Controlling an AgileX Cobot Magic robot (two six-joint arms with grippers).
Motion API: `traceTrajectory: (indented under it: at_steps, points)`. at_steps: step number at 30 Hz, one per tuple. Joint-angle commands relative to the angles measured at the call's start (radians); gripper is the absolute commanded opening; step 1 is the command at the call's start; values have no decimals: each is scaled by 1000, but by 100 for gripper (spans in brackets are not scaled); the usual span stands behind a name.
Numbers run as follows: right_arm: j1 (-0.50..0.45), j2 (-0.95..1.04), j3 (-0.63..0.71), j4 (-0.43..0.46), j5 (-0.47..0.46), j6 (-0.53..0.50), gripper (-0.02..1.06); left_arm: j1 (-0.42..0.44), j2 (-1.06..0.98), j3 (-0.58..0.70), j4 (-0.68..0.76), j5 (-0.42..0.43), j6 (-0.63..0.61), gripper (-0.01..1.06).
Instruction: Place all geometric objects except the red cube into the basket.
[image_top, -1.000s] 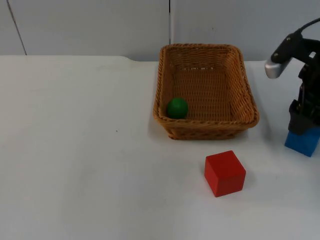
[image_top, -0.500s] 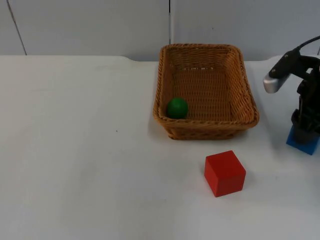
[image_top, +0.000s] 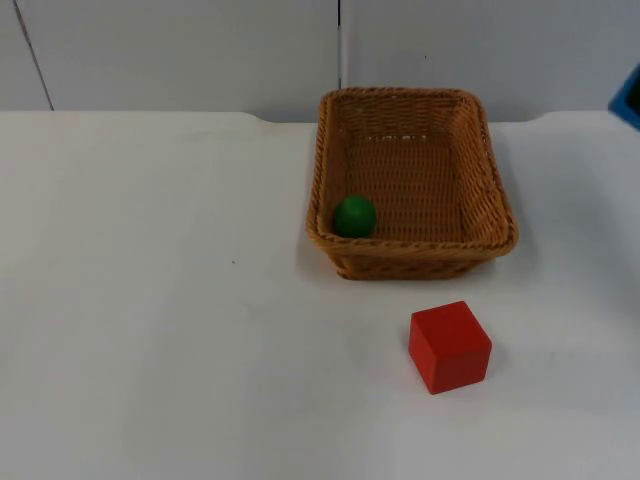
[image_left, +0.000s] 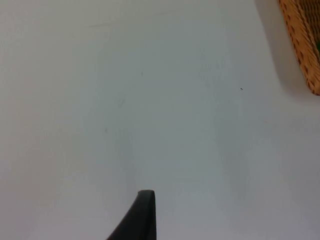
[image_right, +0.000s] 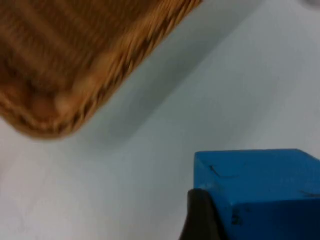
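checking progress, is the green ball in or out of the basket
In. The green ball lies on the floor of the basket, in its near left corner, with the woven rim around it.

A ball (image_top: 354, 216) lies in the basket (image_top: 497, 205), a cube (image_top: 450, 346) on the table (image_top: 160, 300) before it

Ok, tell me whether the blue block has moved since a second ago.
Yes. The blue block has gone up and away from the red cube, now level with the basket's far rim.

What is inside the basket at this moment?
One green ball lies in the basket, by its near left corner. The near wall hides a strip of floor.
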Motion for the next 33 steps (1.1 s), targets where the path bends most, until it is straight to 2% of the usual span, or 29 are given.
traceTrajectory:
  at_steps: [1, 3, 7, 14, 17, 19, 22, 24, 25, 29, 33]
  points:
    - [-3, -40, -4, 39, -30, 38, 0, 2, -6, 4, -3, 0, -3, 98]
    - [-3, -47, -4, 69, -47, 44, 0, 2, -6, 4, -4, 0, -3, 98]
    - [4, -25, -4, 209, -109, 39, 0, 2, -6, 4, -13, -2, -3, 98]
    - [92, 48, -79, 209, -108, 45, 0, 2, -6, 4, -25, -6, -3, 98]
    - [134, 152, -212, 201, -104, 116, 0, 2, -6, 4, -25, -6, -3, 98]
    - [138, 171, -237, 201, -99, 130, 0, 2, -6, 4, -25, -6, -3, 98]
    - [138, 299, -405, 201, -27, 192, 0, 2, -6, 4, -25, -6, -3, 98]
    - [140, 422, -544, 227, 21, 197, 0, 2, -6, 4, -25, -6, -3, 98]
    - [140, 422, -544, 227, 21, 197, 0, 2, -6, 4, -25, -6, -3, 98]
    - [151, 576, -722, 263, 69, 197, 0, 2, -6, 4, -25, -6, -3, 98]
    - [177, 654, -786, 248, 57, 190, 1, 2, -6, 4, -22, -6, -3, 98]
